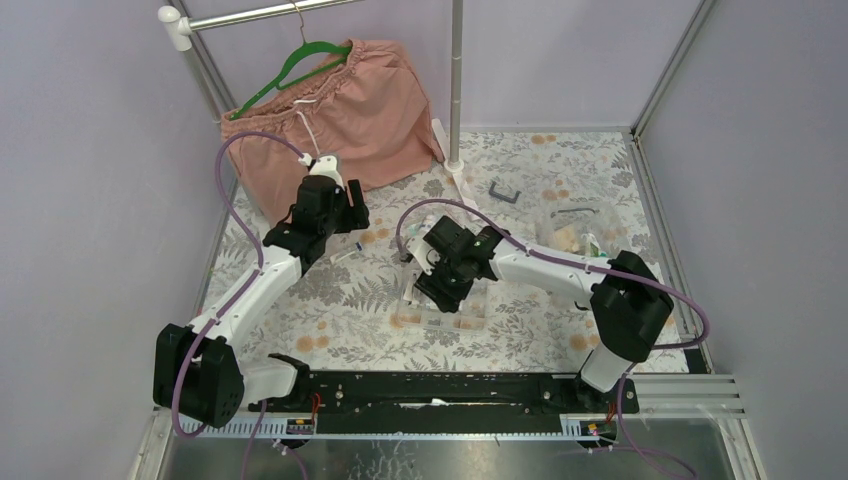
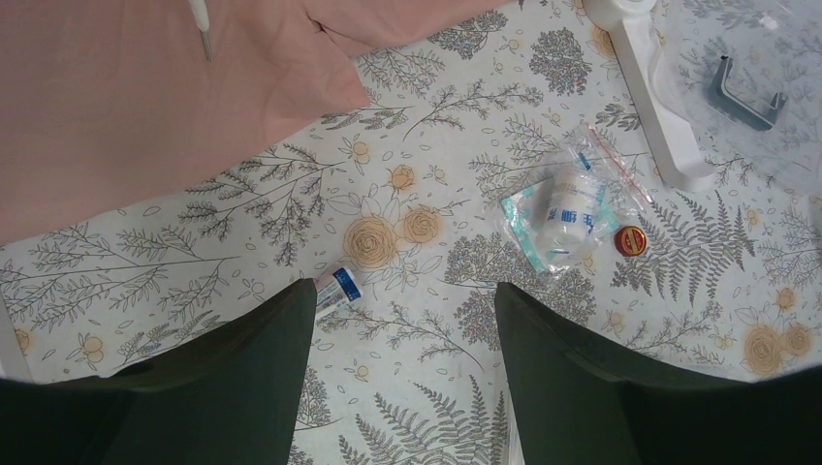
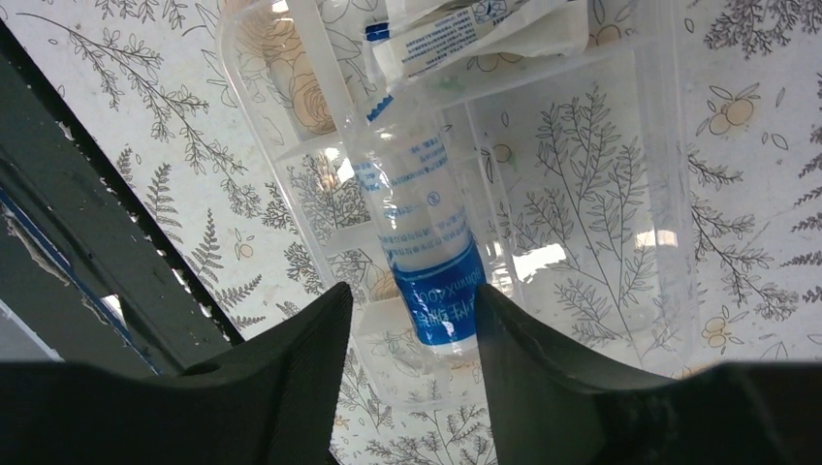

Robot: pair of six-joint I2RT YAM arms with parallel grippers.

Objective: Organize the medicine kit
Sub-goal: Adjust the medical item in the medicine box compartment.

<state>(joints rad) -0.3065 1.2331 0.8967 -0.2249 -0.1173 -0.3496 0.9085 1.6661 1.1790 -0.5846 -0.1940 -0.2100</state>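
The medicine kit's clear plastic box (image 3: 667, 194) lies on the floral table, under my right gripper (image 3: 415, 300). A clear bottle with a blue label (image 3: 426, 232) lies in the box, its blue end between the open jaws; the right finger touches it and a gap shows on the left. A white sachet (image 3: 485, 34) rests at the box's far end. From above, the right gripper (image 1: 440, 290) hangs over the box (image 1: 450, 318). My left gripper (image 2: 405, 300) is open and empty above the table, with a small blue-and-white tube (image 2: 338, 288) at its left fingertip.
A bagged bottle in a clear sachet (image 2: 562, 218) and a small red tin (image 2: 630, 240) lie ahead of the left gripper. The grey U-shaped handle (image 1: 504, 192) lies at the back right, near more clear packets (image 1: 575, 235). Pink shorts (image 1: 340, 110) hang on the rack, whose white foot (image 2: 654, 92) crosses the table.
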